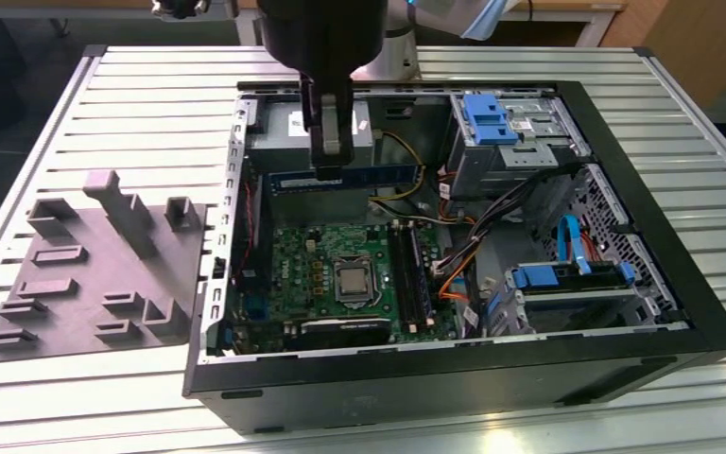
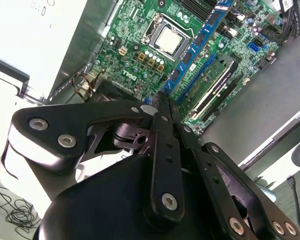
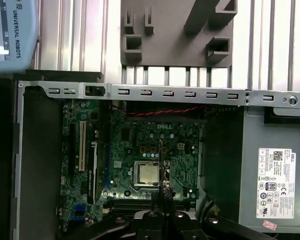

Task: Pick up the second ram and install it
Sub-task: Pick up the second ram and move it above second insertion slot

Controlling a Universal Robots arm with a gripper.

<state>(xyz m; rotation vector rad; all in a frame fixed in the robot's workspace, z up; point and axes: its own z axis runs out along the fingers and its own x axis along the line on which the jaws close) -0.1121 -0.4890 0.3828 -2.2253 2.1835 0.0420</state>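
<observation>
Overhead, pincer (image 1: 326, 173) grips second ram (image 1: 382, 176) over open case (image 1: 464, 369); motherboard (image 1: 306, 251) inside.

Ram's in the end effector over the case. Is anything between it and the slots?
Nothing visible. The ram, gripped by the end effector, hangs above the board, and the slots lie uncovered below. The cables run beside them on the exterior view's right, not across.

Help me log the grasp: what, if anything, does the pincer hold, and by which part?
The pincer holds the second ram, pinched across its flat faces at the upper long edge, near mid-length.
</observation>
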